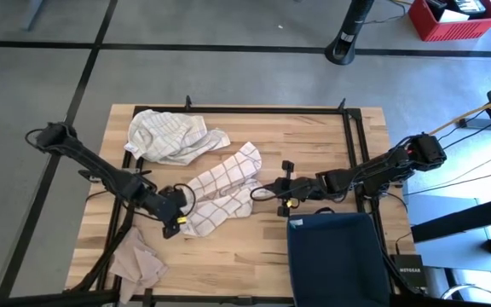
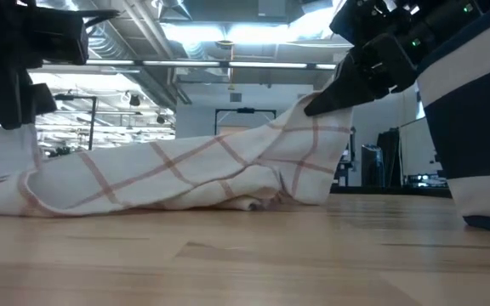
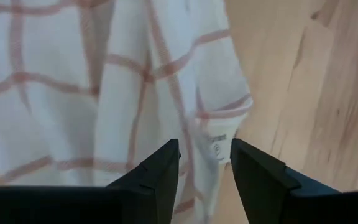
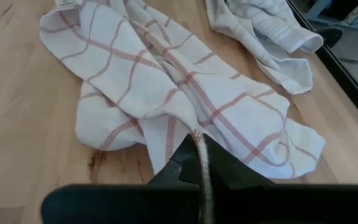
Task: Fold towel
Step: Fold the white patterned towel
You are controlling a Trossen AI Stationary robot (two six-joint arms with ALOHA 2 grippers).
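A white towel with red checks (image 1: 220,192) lies crumpled across the middle of the wooden table. My right gripper (image 1: 268,189) is shut on its right end, which rises in a peak (image 2: 300,115) while the rest lies on the table. My left gripper (image 3: 205,163) stands open just over the towel's near-left corner, where a small label (image 3: 216,146) shows. Nothing is between its fingers. My right gripper pinches a bunched edge at the towel's right end (image 4: 197,138) between its two shut fingers. The fingers come from the table's right side, slanting down. That end is lifted off the table and drawn into a peak; the rest of the towel lies slack on the wood.
A second, pale striped towel (image 1: 173,135) lies crumpled at the far left of the table. A beige cloth (image 1: 139,260) lies at the near left edge. A dark blue bin (image 1: 335,256) stands at the near right, close under my right arm.
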